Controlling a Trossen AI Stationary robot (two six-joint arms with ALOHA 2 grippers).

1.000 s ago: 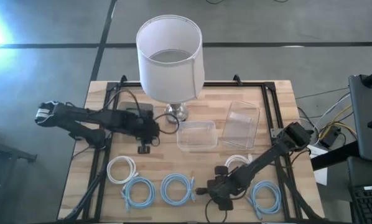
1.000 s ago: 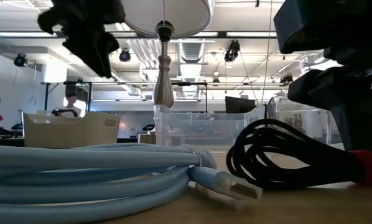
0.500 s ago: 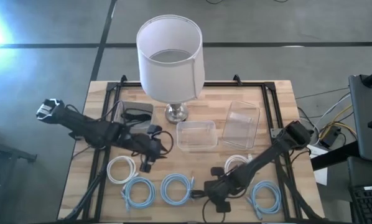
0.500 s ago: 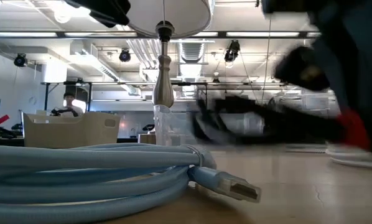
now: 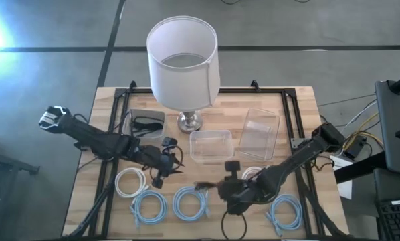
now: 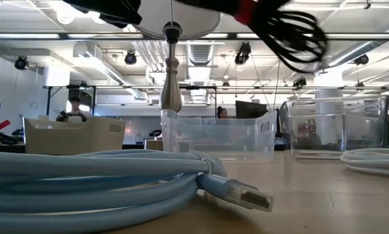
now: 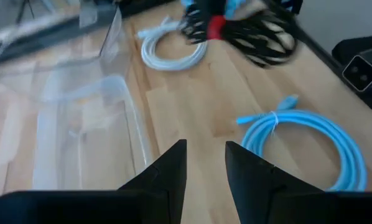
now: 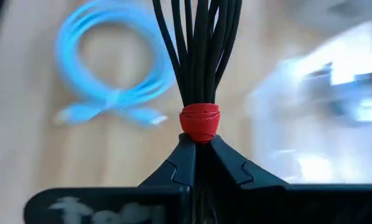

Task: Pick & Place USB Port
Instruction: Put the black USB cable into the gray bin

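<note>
A black cable bundle bound by a red tie hangs above the table's near middle, with my right gripper shut on it. Its loops reach toward the left and show high up in the low view. My left gripper hovers left of the table's middle, open by a narrow gap, nothing between its fingers. It points toward a clear container. My right gripper pinches the bundle at its red tie between its two fingertips. The fingers slant downward and lie along the strands, which run on past the tips. The bundle is lifted clear of the table.
A lamp stands at the far middle, with two clear containers to its right and a grey bin with a black cable to its left. White coils and blue coils lie along the near half.
My right gripper has risen from the table near the front edge, taking the black bundle with it; the bundle lay on the table and now hangs clear. My left gripper has swung from beside the grey bin toward the near edge and tipped up.
</note>
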